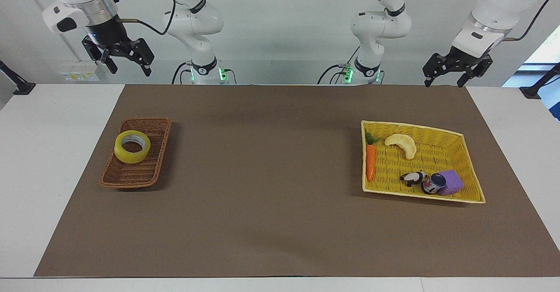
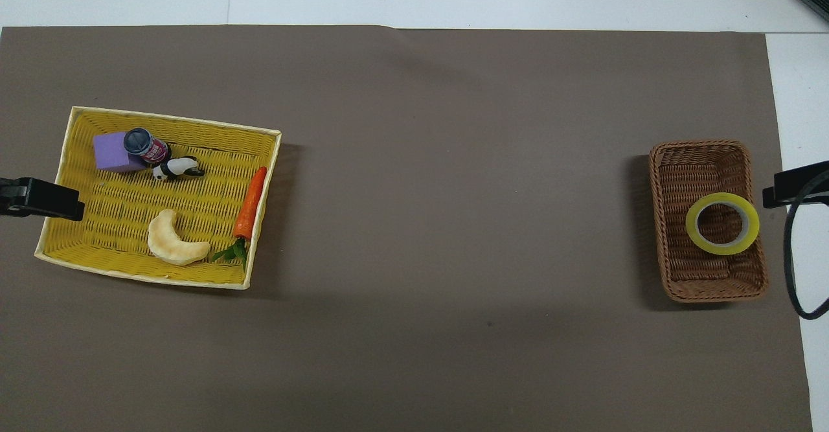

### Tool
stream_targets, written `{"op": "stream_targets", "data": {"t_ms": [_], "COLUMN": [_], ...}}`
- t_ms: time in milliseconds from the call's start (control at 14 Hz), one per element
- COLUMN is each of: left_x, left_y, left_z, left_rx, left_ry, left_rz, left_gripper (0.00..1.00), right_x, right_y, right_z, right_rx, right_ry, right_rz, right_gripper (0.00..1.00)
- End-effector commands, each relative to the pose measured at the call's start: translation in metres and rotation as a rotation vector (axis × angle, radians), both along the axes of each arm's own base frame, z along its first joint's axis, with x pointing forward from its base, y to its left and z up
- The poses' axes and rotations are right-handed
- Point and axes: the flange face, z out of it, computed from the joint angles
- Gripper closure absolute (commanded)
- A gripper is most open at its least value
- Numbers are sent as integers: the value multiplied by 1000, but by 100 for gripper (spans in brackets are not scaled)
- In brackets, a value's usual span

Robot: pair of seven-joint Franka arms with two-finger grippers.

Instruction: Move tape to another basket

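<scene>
The wide ring-shaped roll of translucent yellow tape with a grey-white core is found lying in the narrow dark-brown woven wicker basket, at the right arm's end of the table, in the half of that basket nearer to the robots. The roll rests against the basket's sloping side and is slightly tilted; its hole faces mostly upward, so the ring's axis stands close to upright and no long axis is offered across the table.

The right gripper is raised near the robots' edge of the table, its fingers spread and nothing held. The left gripper is likewise parked high at its own end, fingers apart and empty; that arm waits.

Either the tape has yet to be picked up, or it has been delivered already and the arms are withdrawn. If a pick remains, a descent over the roll is called for, with one finger inside the core and one outside the wall.
</scene>
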Motion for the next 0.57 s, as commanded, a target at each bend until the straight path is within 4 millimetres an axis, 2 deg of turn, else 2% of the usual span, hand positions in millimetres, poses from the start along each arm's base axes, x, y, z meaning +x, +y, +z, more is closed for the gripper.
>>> {"op": "stream_targets", "data": {"t_ms": [0, 500], "left_x": [-5, -5], "left_y": [3, 3], "left_z": [7, 7], "left_rx": [6, 6], "left_ry": [1, 1], "left_rz": [0, -2], "left_gripper": [0, 0], "right_x": [-4, -4], "right_y": [1, 1], "right_z": [4, 3], "right_rx": [-26, -37], "right_ry": [7, 7], "right_rz": [29, 18], "right_gripper": [0, 0]}}
